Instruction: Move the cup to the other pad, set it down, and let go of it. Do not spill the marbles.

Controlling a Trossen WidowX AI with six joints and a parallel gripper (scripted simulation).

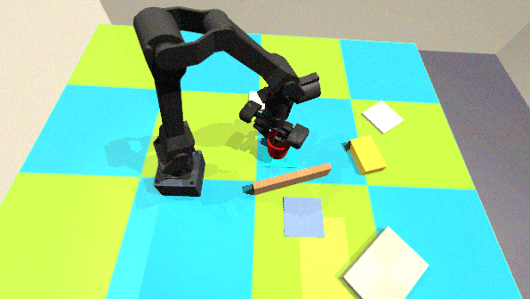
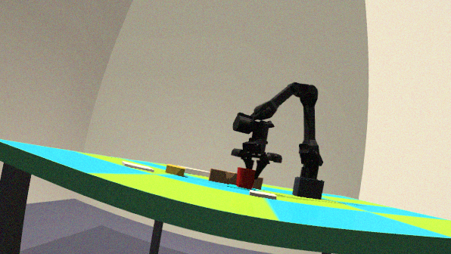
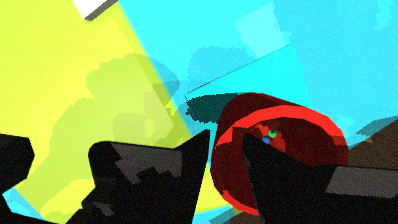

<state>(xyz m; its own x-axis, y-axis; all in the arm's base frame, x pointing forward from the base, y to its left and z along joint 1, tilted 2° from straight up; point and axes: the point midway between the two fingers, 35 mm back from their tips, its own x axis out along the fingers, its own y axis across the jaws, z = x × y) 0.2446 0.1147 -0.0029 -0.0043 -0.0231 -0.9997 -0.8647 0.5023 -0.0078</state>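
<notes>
The red cup (image 1: 278, 150) (image 2: 245, 178) (image 3: 231, 112) stands upright on the cyan pad (image 1: 289, 164) (image 3: 285, 70). A green marble (image 3: 272, 134) and a blue marble (image 3: 266, 141) show inside it in the wrist view. My gripper (image 1: 280, 136) (image 2: 254, 172) (image 3: 226, 137) is a little open at the cup's rim, one finger inside the cup and one outside. In the wrist view a gap shows between the outer finger and the cup wall. The other pad, pale violet-blue (image 1: 303, 217), has nothing on it.
A wooden bar (image 1: 291, 179) (image 2: 221, 176) (image 3: 382, 142) lies between the two pads. A yellow block (image 1: 367, 156) (image 2: 175, 170) and a white tile (image 1: 382, 117) (image 2: 138, 166) lie to the right in the top view, a cream slab (image 1: 386, 266) at front right. Another white tile (image 2: 262, 194) (image 3: 95, 6) lies behind the gripper.
</notes>
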